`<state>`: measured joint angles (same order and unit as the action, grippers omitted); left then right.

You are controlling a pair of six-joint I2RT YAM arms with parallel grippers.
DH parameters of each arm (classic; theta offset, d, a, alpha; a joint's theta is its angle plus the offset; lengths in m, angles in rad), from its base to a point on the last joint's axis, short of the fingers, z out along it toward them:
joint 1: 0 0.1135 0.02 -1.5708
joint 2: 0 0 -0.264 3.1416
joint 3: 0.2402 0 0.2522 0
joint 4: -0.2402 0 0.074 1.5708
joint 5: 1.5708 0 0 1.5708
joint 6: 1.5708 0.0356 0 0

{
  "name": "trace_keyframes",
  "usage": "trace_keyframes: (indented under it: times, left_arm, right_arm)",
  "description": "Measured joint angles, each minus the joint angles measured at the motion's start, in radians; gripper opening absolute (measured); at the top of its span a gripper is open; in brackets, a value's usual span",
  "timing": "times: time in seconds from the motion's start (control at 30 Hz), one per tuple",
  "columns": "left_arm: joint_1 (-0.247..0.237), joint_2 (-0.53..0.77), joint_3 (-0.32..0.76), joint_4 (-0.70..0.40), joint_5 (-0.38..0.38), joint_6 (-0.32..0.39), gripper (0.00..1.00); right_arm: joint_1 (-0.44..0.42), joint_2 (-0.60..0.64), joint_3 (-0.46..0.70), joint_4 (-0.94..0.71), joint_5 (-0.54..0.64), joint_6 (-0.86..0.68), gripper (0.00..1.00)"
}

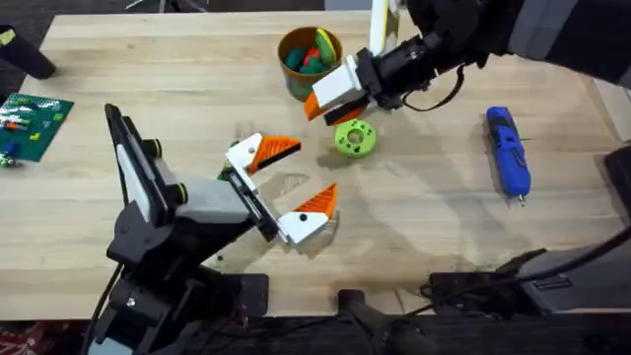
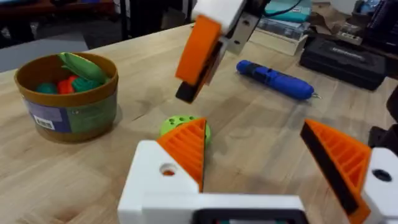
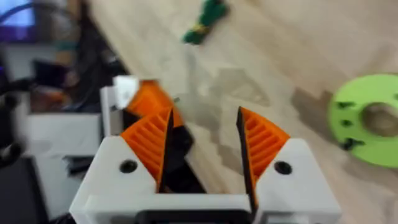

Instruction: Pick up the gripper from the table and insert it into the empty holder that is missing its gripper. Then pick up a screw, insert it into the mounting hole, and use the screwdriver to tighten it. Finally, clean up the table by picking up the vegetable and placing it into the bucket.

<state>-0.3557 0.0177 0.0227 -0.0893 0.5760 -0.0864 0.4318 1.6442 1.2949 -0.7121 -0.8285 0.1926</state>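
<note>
Vegetable point(image 2: 78, 67), green, lies in ochre bucket point(image 2: 68, 102).

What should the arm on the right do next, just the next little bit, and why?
Probably carry the right gripper across toward the small green vegetable lying on the table. The gripper is open and empty and hangs near the green disc. The bucket beside it already holds vegetables, so that loose piece looks like what is left to clear.

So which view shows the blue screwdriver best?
The overhead view: the whole blue screwdriver lies unobstructed, bit included, right of the green disc. The left wrist view shows it farther off, behind the right claw.
</note>
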Motion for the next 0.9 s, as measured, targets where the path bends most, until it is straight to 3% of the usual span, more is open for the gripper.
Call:
trace_keyframes:
  times: [0.03, 0.37, 0.6, 0.9]
  left_arm:
    - [0.0, 0.0, 0.0, 0.0, 0.0, 0.0, 0.982]
    - [0.0, 0.0, 0.0, 0.0, 0.0, 0.0, 0.982]
    - [0.0, 0.0, 0.0, 0.0, 0.0, 0.0, 0.982]
    - [0.0, 0.0, 0.0, 0.0, 0.0, 0.0, 0.982]
  right_arm:
    - [-0.003, 0.017, 0.003, -0.01, -0.128, -0.025, 0.576]
    - [-0.003, 0.212, 0.008, -0.07, -0.424, -0.124, 0.576]
    - [0.008, 0.223, 0.008, -0.07, -0.492, -0.149, 0.576]
    - [0.085, 0.227, 0.008, -0.045, -0.45, -0.135, 0.576]
